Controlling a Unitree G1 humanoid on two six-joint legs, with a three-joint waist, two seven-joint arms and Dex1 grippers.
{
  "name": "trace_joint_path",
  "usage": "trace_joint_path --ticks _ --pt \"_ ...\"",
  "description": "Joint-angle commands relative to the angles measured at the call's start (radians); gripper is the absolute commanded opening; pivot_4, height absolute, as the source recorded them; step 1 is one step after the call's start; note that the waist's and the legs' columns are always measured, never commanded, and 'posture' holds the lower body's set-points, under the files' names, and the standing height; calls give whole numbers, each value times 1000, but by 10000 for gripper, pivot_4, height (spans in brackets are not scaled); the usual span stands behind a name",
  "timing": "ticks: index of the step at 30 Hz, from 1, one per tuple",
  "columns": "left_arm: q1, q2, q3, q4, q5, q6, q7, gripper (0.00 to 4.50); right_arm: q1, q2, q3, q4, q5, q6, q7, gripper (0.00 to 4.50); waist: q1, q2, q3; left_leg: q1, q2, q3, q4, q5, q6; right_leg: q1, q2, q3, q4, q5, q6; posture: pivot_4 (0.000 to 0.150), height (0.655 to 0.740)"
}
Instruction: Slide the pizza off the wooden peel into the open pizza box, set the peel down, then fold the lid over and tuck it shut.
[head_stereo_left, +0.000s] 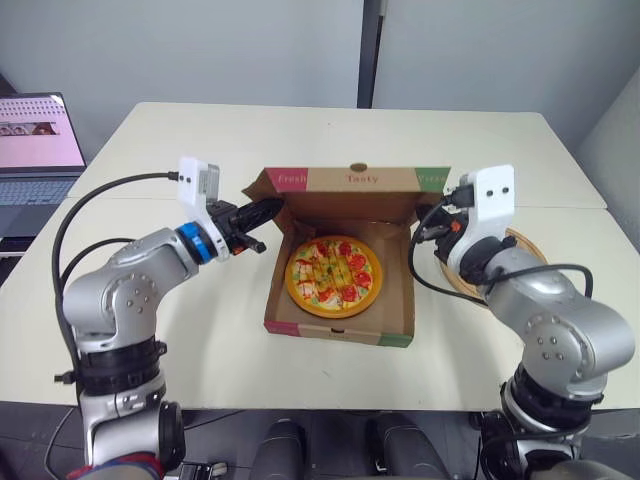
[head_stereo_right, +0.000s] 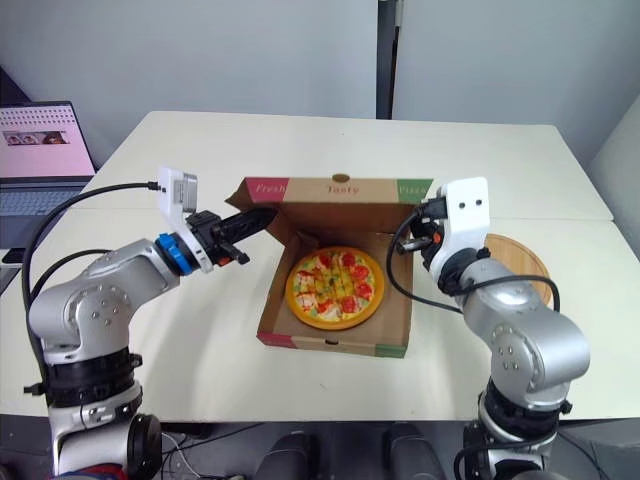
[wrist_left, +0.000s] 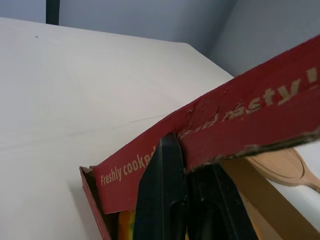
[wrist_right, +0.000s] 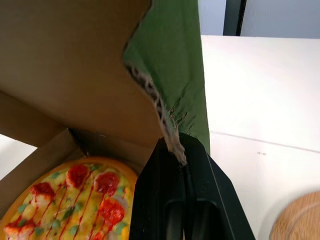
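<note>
The pale table (head_stereo_left: 300, 130) carried a laptop (head_stereo_left: 35, 150) at its far left edge, with the box (head_stereo_left: 340, 330) in the middle, between the two arms. The box was brown cardboard with red and green patches at its front corners. Its lid (head_stereo_left: 360, 178) stood raised over the back wall. The lid's front strip read "Fresh" on red, "Tasty" on brown and a partly hidden word on green. In the left wrist view the red strip read "Freshly cooked", followed by "tasty".

The pizza (head_stereo_left: 333, 275) lay flat inside the box, nearer the left wall. It was round with a yellow rim, red slices and green flecks. The peel (head_stereo_right: 515, 258) lay on the table just right of the box, partly behind the right arm.

The left gripper (wrist_left: 182, 145) had its jaws closed on the torn red edge at the lid's left corner. The right gripper (wrist_right: 175, 145) had its jaws pinched on the frayed green flap at the right corner.
</note>
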Motion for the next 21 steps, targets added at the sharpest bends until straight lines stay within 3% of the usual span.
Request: trace_joint_path --ticks 1,9,18,21 --pt "36 -26 7 -78 -67 8 29 0 67 -2 82 -74 26 -15 15 128 0 0 0 0 0 0 0 0 0 0 0 0 0 0 0 1500 7316" --pt "161 -41 33 -149 -111 -5 95 0 271 -23 181 -100 -23 -186 0 128 -14 -1 -1 2 1 0 0 0 0 1 1 1 -1 -3 5 1500 7316" --pt "224 -39 -4 -178 -117 -54 120 0 380 20 219 -33 -51 -344 -7 128 -14 -2 -2 2 1 0 0 0 0 2 1 1 -1 -3 5 1500 7316" --pt "232 -25 -15 -172 -106 -75 115 0 411 35 179 -26 -33 -356 -2 5529 -13 -2 -2 2 1 0 0 0 0 2 1 1 -2 -3 5 1500 7316"
